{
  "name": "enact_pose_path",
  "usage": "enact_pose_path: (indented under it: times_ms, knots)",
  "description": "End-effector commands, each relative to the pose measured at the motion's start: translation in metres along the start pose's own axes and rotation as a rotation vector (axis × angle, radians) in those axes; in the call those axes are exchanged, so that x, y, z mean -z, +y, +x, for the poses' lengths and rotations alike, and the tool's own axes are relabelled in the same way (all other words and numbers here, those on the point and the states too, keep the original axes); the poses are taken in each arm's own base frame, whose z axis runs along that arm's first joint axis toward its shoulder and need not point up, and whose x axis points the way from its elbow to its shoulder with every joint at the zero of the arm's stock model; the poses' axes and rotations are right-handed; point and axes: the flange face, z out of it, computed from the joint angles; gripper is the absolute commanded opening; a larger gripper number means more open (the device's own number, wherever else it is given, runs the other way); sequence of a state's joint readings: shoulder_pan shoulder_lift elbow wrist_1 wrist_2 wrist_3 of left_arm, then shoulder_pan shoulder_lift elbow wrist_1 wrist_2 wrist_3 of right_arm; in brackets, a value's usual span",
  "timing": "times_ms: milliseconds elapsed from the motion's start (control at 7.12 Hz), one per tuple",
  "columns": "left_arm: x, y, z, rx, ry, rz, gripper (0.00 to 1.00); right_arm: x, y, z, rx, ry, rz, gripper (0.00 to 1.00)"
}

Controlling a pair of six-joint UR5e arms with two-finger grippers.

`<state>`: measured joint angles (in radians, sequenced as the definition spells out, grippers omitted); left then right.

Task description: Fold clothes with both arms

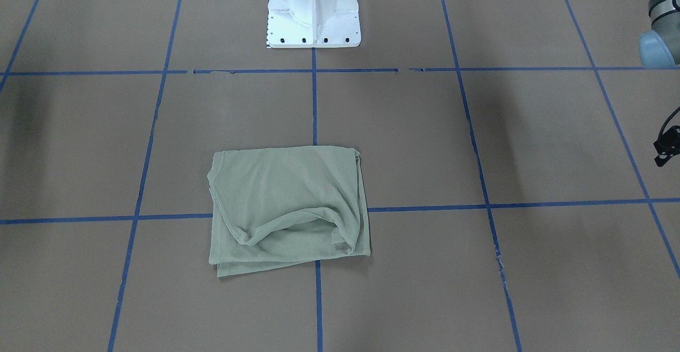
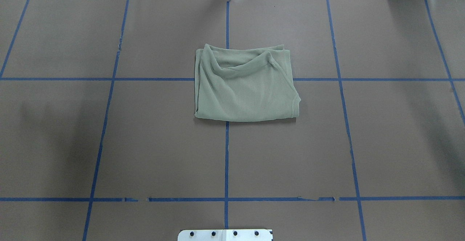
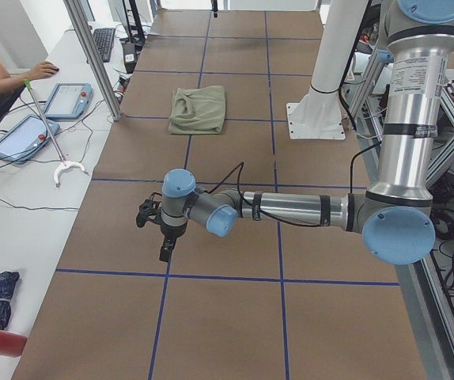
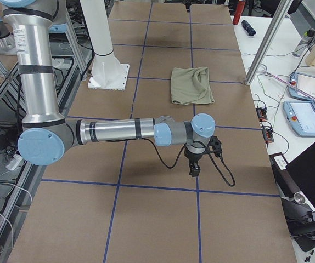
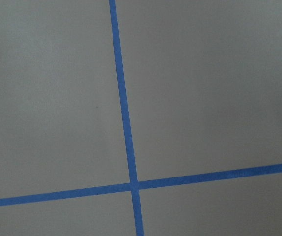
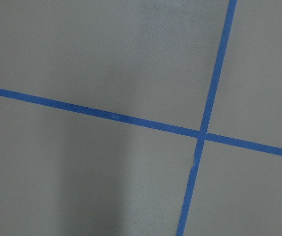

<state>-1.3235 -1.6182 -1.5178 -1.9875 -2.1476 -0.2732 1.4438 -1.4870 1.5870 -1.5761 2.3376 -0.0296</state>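
Left hand (image 3: 166,247) and right hand (image 4: 193,166) hung well clear of the sage-green knit shirt (image 2: 247,88); fingers apart or together could not be told. Shirt lay folded, slightly rumpled; task judged essentially done.

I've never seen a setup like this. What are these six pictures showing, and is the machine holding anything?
It is a robot with two jointed arms and a white base, at a brown table marked with blue tape. Two pictures look down on the table from opposite sides, two look along it from its ends, and two come from wrist cameras, showing only table and tape. A green shirt, folded into a rectangle, lies in the middle. The left arm and right arm reach over the table away from it. Nothing hangs from their jaws; whether those are open I cannot tell.
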Motion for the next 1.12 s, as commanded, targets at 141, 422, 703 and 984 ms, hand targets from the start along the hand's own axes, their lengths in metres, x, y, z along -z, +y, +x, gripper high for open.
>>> enact_pose_path:
  times_ms: [141, 422, 703, 984]
  knots:
    - [0.035, 0.023, -0.018, -0.046, 0.109, -0.090, 1.00, 0.025, 0.011, -0.016, -0.064, -0.013, -0.047, 1.00]
    - [0.055, 0.038, -0.068, -0.100, 0.092, -0.124, 1.00, 0.025, 0.017, -0.016, -0.068, -0.019, -0.047, 1.00]
    - [0.074, 0.040, -0.084, -0.079, 0.086, -0.138, 1.00, 0.012, 0.019, -0.002, -0.089, -0.015, -0.070, 1.00]
    - [0.084, 0.042, -0.079, -0.063, 0.084, -0.157, 1.00, 0.011, 0.020, -0.002, -0.088, -0.016, -0.071, 1.00]
